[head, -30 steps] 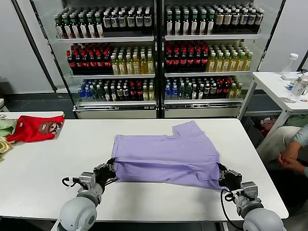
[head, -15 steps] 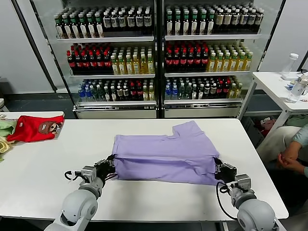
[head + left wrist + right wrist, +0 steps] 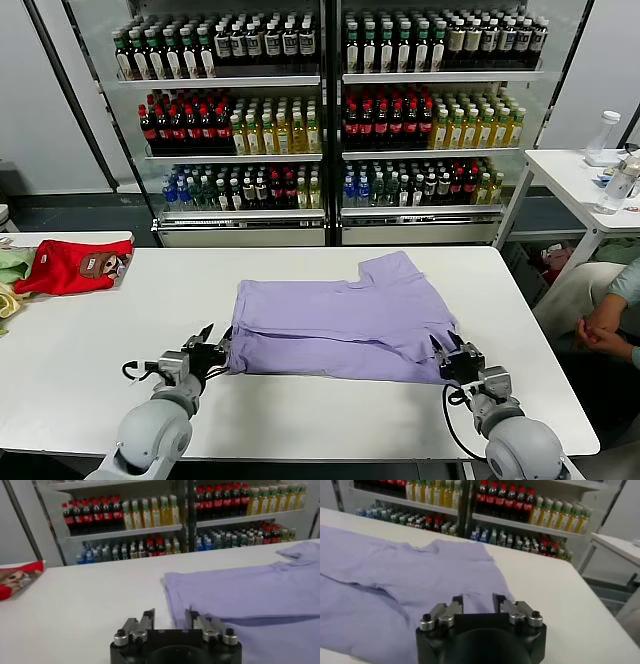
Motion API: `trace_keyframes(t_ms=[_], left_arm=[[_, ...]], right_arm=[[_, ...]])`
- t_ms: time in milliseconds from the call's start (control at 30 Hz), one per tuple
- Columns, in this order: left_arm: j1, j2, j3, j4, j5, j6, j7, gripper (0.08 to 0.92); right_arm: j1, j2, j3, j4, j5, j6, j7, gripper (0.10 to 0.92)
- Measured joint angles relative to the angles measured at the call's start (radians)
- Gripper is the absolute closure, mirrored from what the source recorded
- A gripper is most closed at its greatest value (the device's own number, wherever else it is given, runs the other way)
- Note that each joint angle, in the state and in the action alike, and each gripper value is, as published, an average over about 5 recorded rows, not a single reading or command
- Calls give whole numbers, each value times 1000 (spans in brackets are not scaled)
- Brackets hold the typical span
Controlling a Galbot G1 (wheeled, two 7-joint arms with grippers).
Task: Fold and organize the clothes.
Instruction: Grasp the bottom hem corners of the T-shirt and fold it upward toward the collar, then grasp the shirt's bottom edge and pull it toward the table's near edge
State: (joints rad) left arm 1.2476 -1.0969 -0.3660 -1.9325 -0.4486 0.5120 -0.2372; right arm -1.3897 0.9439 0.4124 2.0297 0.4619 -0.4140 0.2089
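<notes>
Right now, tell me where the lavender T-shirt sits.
In the head view the lavender T-shirt lies partly folded at the middle of the white table, its near corners beside the open left gripper and the open right gripper.

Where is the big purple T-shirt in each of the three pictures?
Head view: the lavender cotton T-shirt lies folded mid-table, between the two hands.
Left wrist view: it fills the right side, just beyond the left hand.
Right wrist view: it spreads across the left and middle, beyond the right hand.
Shared landmark: the bottle-filled drinks shelves behind the table.
</notes>
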Motion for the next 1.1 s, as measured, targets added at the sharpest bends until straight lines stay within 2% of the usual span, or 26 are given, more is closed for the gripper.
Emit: trace_keyframes(t_ms=[233, 333, 433, 533, 1100], left_arm=[[94, -3, -5, -86, -45, 25, -34, 241], [110, -8, -5, -94, -65, 37, -45, 192], [117, -11, -5, -95, -81, 44, -51, 186], [120, -11, -5, -92, -93, 48, -54, 231], [130, -15, 3, -83, -118, 59, -65, 719]], right_arm=[[-72, 15, 49, 24, 16, -25, 25, 228], [-88, 22, 57, 29, 23, -33, 34, 215], [-99, 26, 61, 31, 31, -37, 38, 268], [-106, 29, 62, 34, 39, -38, 38, 354], [-132, 38, 74, 46, 50, -26, 28, 829]])
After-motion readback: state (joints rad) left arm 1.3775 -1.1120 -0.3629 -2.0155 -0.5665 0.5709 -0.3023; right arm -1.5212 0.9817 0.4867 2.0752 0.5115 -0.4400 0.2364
